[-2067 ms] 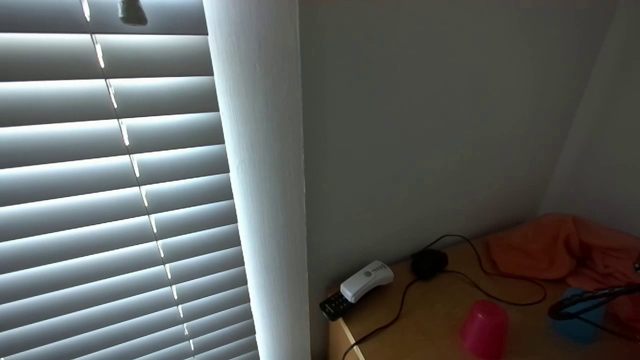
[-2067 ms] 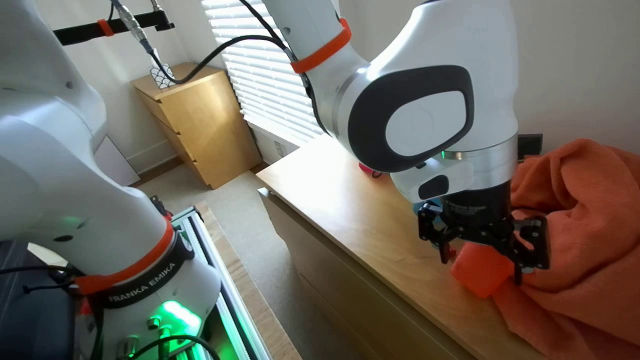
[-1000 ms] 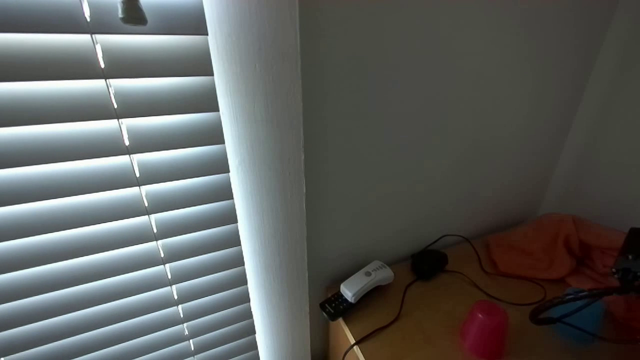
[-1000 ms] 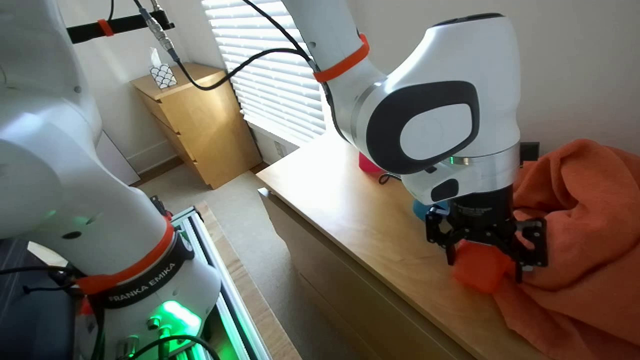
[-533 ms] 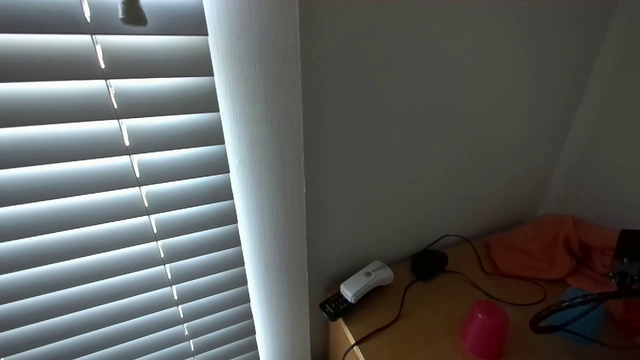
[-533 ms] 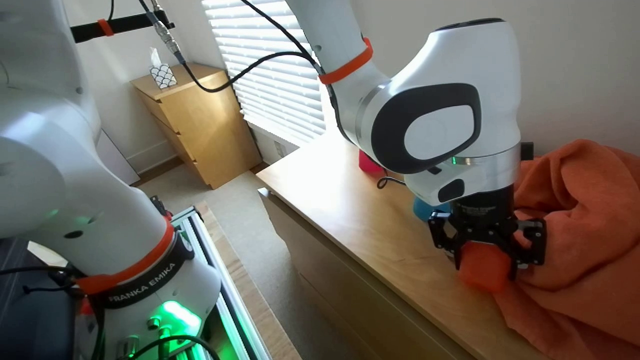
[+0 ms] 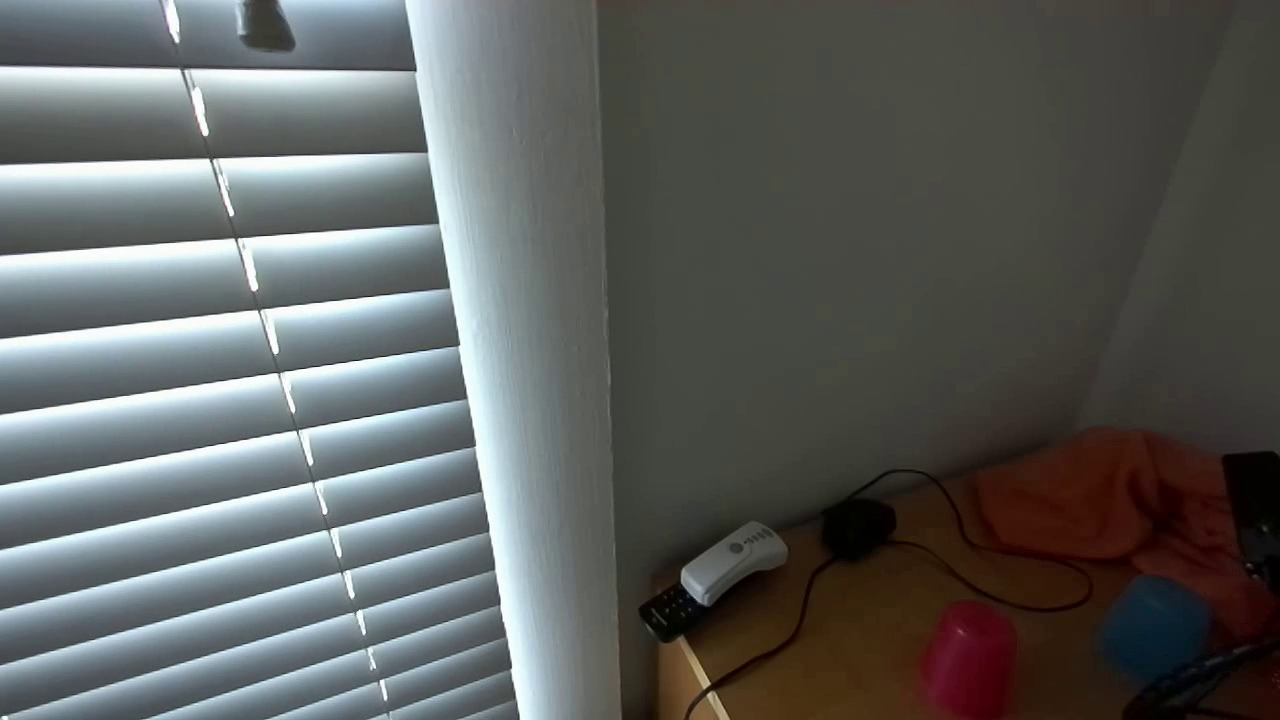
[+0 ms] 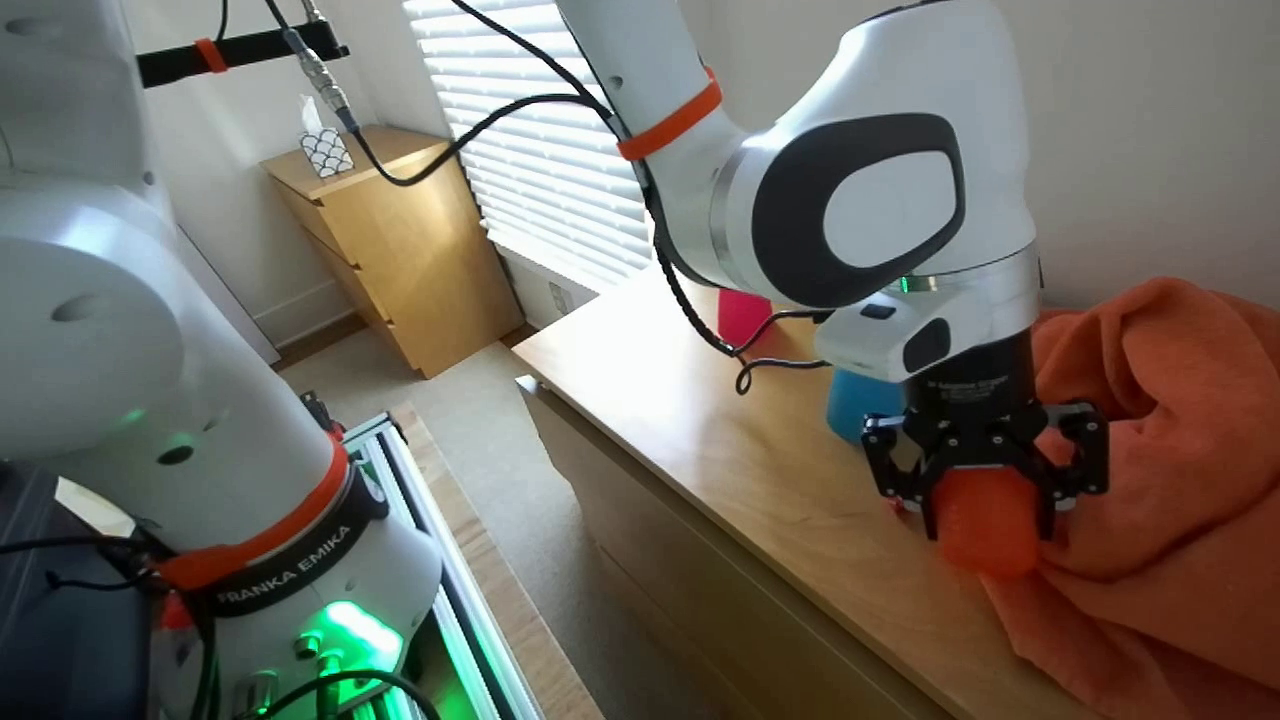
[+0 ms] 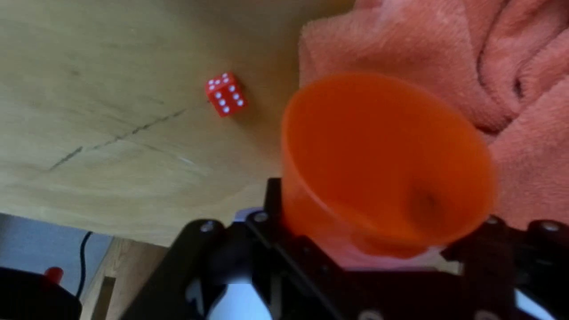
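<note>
My gripper (image 8: pixel 988 530) is shut on an orange plastic cup (image 8: pixel 990 505), with a finger on each side of it. In the wrist view the cup (image 9: pixel 382 155) fills the jaws, its round wide face towards the camera. The cup appears slightly above the wooden top; the exact gap cannot be told. A red die with white dots (image 9: pixel 226 94) lies on the wood beside the cup. An orange towel (image 8: pixel 1170 420) lies bunched behind and beside the gripper. A blue cup (image 8: pixel 862 405) stands close behind the gripper, and also shows in an exterior view (image 7: pixel 1155 628).
A pink cup (image 7: pixel 968 660) stands upside down beyond the blue one. A white remote (image 7: pixel 735 562), a black remote (image 7: pixel 672 612) and a black corded device (image 7: pixel 858 527) lie near the wall. The dresser top (image 8: pixel 690 430) has a front edge. Window blinds (image 8: pixel 545 130) are behind.
The gripper came down over the orange cup and closed on it. In the last half second the wrist has shifted slightly, and the cup has moved with it.
</note>
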{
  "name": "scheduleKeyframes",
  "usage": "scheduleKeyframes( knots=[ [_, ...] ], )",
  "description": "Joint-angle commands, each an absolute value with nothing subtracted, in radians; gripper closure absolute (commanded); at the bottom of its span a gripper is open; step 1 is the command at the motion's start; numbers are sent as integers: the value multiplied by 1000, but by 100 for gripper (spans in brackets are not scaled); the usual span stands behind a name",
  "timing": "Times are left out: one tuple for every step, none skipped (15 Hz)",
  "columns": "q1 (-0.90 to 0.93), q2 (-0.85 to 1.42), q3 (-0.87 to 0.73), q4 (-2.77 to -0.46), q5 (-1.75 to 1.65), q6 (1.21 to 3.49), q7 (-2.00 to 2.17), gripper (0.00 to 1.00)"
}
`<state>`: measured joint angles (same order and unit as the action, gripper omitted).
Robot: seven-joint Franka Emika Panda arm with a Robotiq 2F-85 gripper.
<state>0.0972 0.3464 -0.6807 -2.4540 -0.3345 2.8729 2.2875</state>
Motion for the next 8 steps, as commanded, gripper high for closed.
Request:
scheduleKeyframes(
  knots=[
    [277, 322, -855, -2470, -499, 2787, 2379, 52],
    [309, 321, -878, -2471, -536, 2765, 2395, 52],
    [337, 323, -896, -2467, -572, 2740, 2413, 52],
    [367, 323, -913, -2463, -612, 2707, 2441, 52],
    [377, 315, -913, -2463, -643, 2679, 2452, 52],
    [389, 308, -913, -2461, -686, 2643, 2477, 52],
    [397, 305, -907, -2455, -728, 2594, 2505, 52],
    [394, 299, -892, -2449, -775, 2551, 2536, 52]
  ],
)
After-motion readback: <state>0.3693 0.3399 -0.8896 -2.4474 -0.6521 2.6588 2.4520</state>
